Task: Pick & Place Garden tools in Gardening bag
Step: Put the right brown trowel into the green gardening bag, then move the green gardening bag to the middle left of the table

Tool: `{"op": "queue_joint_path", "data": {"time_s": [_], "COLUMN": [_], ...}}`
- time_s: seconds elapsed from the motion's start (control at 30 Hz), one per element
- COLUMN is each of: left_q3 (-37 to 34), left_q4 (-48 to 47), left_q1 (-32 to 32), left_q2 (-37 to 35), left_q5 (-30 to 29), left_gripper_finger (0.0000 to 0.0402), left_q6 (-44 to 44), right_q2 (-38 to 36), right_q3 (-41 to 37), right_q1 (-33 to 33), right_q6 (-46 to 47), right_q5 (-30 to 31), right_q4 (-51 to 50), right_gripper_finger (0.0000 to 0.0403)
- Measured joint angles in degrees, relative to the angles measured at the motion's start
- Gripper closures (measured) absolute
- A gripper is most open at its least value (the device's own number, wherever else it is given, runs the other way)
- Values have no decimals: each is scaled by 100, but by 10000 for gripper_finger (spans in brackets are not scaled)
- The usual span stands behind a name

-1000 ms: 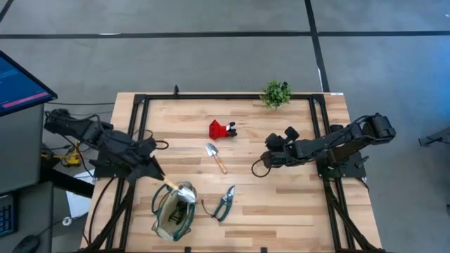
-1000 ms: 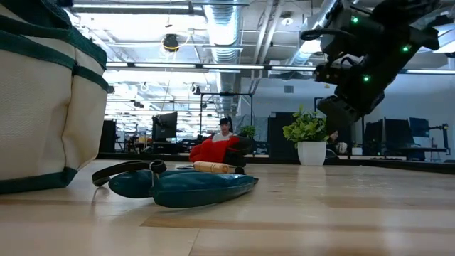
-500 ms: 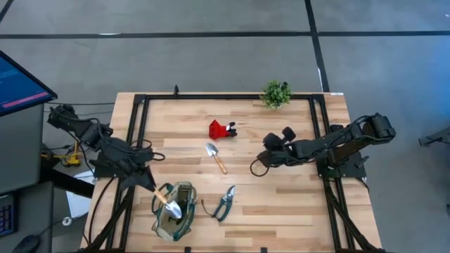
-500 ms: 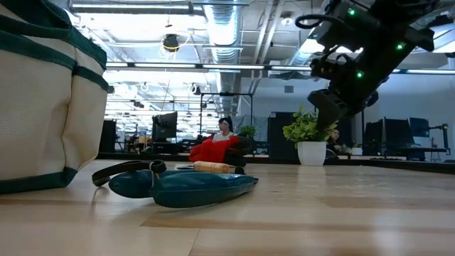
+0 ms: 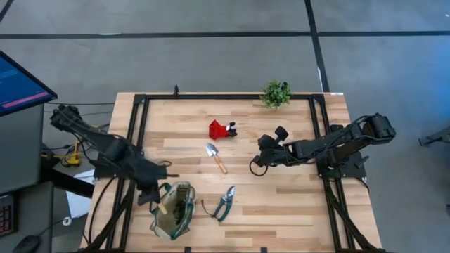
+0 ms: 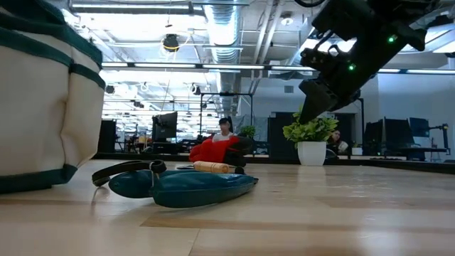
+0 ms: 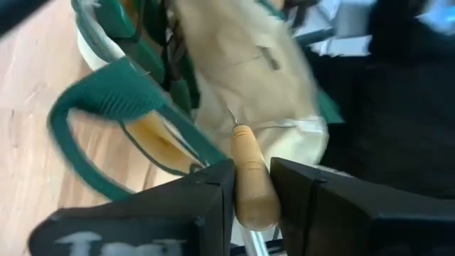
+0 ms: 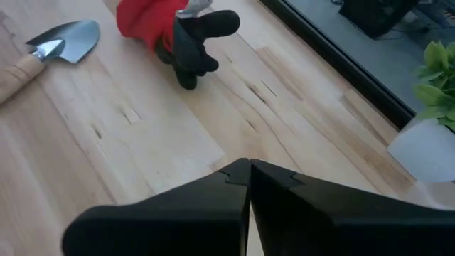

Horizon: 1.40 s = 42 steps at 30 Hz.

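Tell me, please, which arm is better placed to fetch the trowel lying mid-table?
Probably the right: its gripper, shut and empty, hovers close beside the trowel. The left gripper is busy at the gardening bag, clamped on another trowel's wooden handle.

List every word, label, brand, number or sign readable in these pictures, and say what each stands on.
No text can be read in any view.
Tan canvas gardening bag with green trim: no print shows.
Blue computer screen at the left edge of the high view: faint lines, too small to read.
Green-handled pruning shears, red-and-black glove, wooden-handled trowel: no markings visible.
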Motion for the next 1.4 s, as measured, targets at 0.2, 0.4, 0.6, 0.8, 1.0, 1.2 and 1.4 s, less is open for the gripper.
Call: {"op": "queue_joint_path", "data": {"time_s": [0.2,0.4,0.6,0.8,1.0,1.2,1.4], "left_q3": [0,0,3,3,4,4,4], "left_q4": [185,496,951,938,1004,1407,1666], "left_q1": [2,4,58,260,684,1172,1403], "left_q2": [557,667,635,635,635,635,502], "left_q5": [232,151,-74,-86,-85,-91,-93], "left_gripper_finger": [345,322,293,251,221,228,269], "left_q6": [0,0,130,480,1294,2259,2569], "right_q2": [0,0,0,0,0,0,0], "right_q3": [0,0,0,0,0,0,0], "right_q1": [0,0,0,0,0,0,5], "right_q6": [-24,-50,-48,-48,-48,-46,-45], "right_q5": [-3,-3,-10,-14,-16,-16,-29], "right_q4": [-14,-26,-22,-28,-26,-26,-25], "right_gripper_finger": [402,402,402,402,402,402,402]}}
